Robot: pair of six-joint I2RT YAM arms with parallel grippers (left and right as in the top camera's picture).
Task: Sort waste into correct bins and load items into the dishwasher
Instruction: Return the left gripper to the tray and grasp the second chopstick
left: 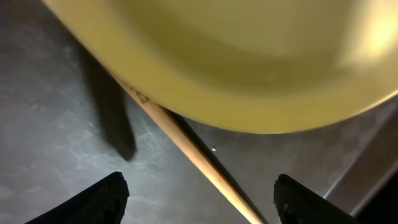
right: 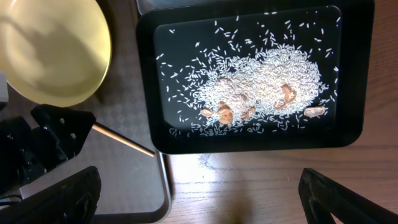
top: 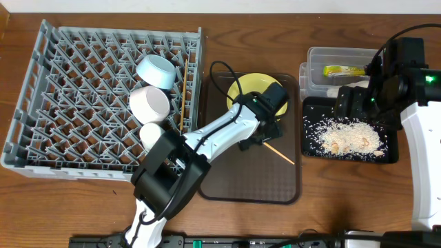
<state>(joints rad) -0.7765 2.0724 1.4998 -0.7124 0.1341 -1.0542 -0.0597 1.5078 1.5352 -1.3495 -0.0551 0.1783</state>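
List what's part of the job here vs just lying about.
Job: yellow plate, loose chopstick, dish rack, blue bowl, white bowl, white cup, racked chopstick, clear tub, wrapper, black tray, rice crumbs.
Not job: brown serving tray.

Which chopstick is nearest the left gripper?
The chopstick lying on the brown tray beside the yellow plate, under the left gripper; the other chopstick sits in the grey rack.
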